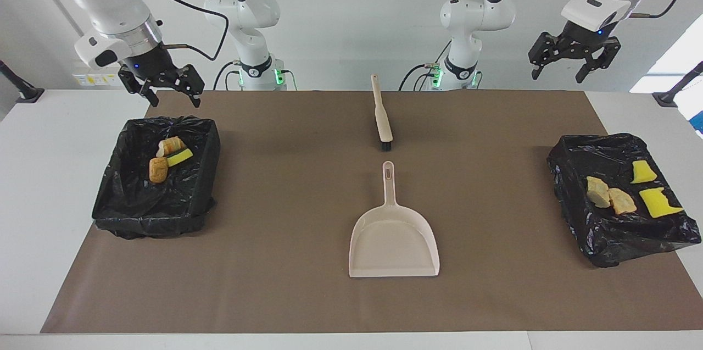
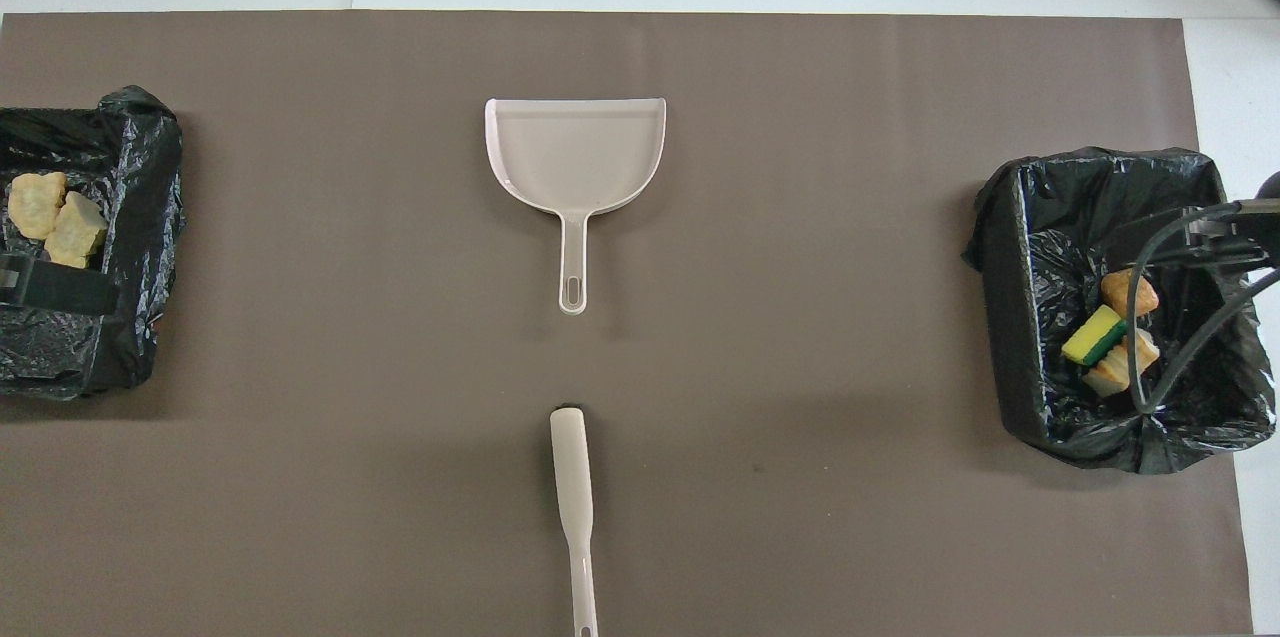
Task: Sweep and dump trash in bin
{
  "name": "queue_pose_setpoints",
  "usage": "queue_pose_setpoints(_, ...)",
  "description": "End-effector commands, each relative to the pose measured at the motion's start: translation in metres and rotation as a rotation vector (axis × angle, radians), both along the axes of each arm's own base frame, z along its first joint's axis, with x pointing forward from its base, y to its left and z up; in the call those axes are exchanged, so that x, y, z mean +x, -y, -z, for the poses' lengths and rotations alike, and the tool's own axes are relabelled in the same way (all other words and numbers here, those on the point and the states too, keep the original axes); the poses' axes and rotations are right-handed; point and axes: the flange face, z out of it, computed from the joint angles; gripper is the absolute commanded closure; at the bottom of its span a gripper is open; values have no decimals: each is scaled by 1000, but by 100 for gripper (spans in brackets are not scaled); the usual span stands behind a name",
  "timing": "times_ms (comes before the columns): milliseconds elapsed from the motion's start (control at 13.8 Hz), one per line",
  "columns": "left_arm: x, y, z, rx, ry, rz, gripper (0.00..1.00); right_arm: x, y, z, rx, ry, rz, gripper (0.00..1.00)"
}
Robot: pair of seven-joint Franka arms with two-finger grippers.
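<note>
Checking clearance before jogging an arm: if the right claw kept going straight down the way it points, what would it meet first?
Probably the liner or rim of the black bag-lined bin holding three scraps. The open right claw hangs near that edge, and depth is unclear.

trash [image 1: 656, 203]: yellow, tan | bins [image 1: 154, 218]: black liner | dustpan [image 1: 394, 240], brush [image 1: 380, 108]: beige | mat [image 1: 285, 201]: brown

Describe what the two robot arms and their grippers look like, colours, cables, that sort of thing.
Both arms are glossy white with rounded joints and black bands. Black cables loop along each forearm. The left gripper and right gripper are black two-finger units with open linkage frames, each under a white wrist collar showing a small blue light. Green lights glow at both bases.
</note>
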Motion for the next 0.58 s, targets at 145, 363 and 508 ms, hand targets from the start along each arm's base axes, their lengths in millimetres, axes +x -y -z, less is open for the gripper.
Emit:
queue_pose_setpoints(145, 12, -4, -4, -4, -14, 2, 0, 3, -1, -2, 2, 4, 15, 0)
queue_pose_setpoints(363, 24, -7, -12, -5, -30, -5, 0, 3, -1, -2, 2, 4, 15, 0)
queue_pose_setpoints(508, 29, -9, -14, -2, -49, -9, 0, 3, -1, -2, 2, 4, 15, 0)
